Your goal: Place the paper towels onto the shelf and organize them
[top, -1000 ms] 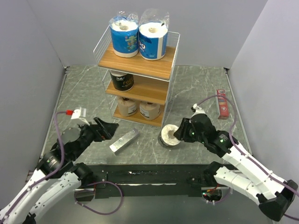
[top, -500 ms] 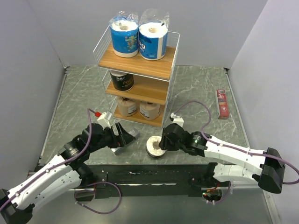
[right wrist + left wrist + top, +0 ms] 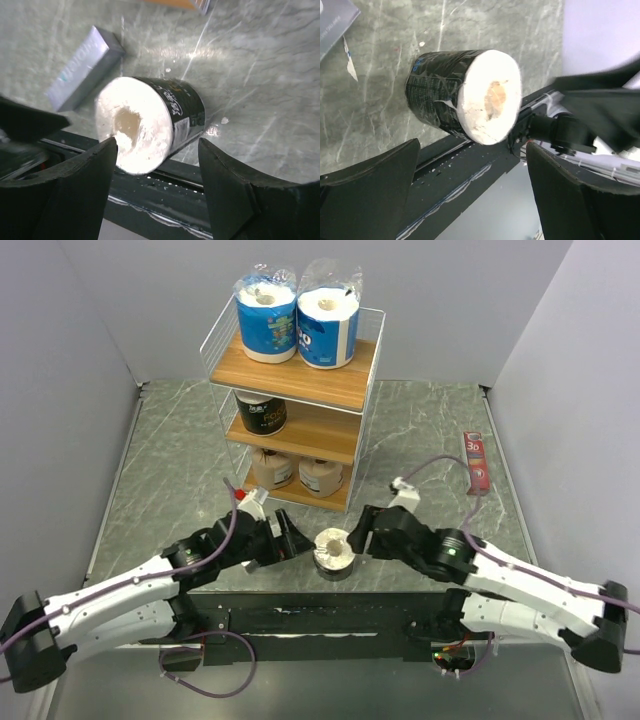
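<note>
The shelf (image 3: 318, 382) stands at the back centre. Two blue paper towels (image 3: 297, 320) are on its top board, a black one (image 3: 262, 414) is on the middle board, and two brown ones (image 3: 296, 473) are on the bottom board. Another black-wrapped roll (image 3: 333, 552) (image 3: 465, 95) (image 3: 150, 120) stands on the table by the near edge. My left gripper (image 3: 287, 538) (image 3: 472, 150) is open just left of it. My right gripper (image 3: 362, 530) (image 3: 156, 145) is open just right of it, its fingers beside the roll without gripping it.
A flat silver bar (image 3: 84, 67) (image 3: 332, 20) lies on the table left of the loose roll, under my left arm in the top view. A slim red box (image 3: 476, 462) lies at the right. The table's dark front rail (image 3: 320, 618) runs just in front of the roll.
My right gripper carried the black roll left toward the near edge, set it down and opened. My left arm swung right over the silver bar, up to the roll.
</note>
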Controlling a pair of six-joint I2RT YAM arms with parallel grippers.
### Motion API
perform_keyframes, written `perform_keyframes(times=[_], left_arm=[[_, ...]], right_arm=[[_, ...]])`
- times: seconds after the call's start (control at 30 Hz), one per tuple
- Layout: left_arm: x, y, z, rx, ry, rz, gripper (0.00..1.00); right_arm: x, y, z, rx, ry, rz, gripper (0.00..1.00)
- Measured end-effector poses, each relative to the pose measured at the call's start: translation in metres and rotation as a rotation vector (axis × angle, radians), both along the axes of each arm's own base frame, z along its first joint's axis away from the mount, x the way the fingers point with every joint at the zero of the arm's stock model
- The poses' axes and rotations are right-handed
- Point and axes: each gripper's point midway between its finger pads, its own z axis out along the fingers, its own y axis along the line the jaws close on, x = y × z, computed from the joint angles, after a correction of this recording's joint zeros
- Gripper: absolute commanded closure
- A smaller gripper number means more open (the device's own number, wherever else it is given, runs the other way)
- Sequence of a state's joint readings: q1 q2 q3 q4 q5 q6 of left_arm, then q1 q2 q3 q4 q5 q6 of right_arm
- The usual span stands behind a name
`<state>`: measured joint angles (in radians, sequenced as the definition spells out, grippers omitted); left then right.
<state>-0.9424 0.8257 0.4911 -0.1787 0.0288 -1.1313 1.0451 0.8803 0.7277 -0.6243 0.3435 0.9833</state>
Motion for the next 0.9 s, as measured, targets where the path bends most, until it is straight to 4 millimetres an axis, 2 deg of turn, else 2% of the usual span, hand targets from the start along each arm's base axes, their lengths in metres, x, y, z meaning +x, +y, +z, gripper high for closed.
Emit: perform_keyframes(times=[0.17, 0.27, 0.47, 0.63, 0.77, 0.9], left_arm=[[0.0, -0.011, -0.022, 0.05, 0.052, 0.025, 0.09], [0.0, -0.015, -0.034, 0.087, 0.079, 0.038, 0.09], [0.005, -0.027, -0.032, 0.096, 0.08, 0.072, 0.09], [0.014, -0.042, -0.026, 0.113, 0.069, 0.091, 0.16], [0.016, -0.048, -0.037, 0.151, 0.082, 0.102, 0.21], [0.017, -0.046, -0.048, 0.193, 0.097, 0.12, 0.27]], right_arm=[[-0.004, -0.029, 0.033, 0.089, -0.089, -0.059, 0.27], [-0.007, -0.044, 0.043, 0.122, -0.125, -0.087, 0.27], [-0.013, -0.063, 0.033, 0.113, -0.133, -0.109, 0.27], [-0.017, -0.073, 0.024, 0.088, -0.127, -0.118, 0.27], [-0.018, -0.078, 0.025, 0.097, -0.139, -0.127, 0.27], [-0.02, -0.083, 0.026, 0.114, -0.152, -0.131, 0.27]])
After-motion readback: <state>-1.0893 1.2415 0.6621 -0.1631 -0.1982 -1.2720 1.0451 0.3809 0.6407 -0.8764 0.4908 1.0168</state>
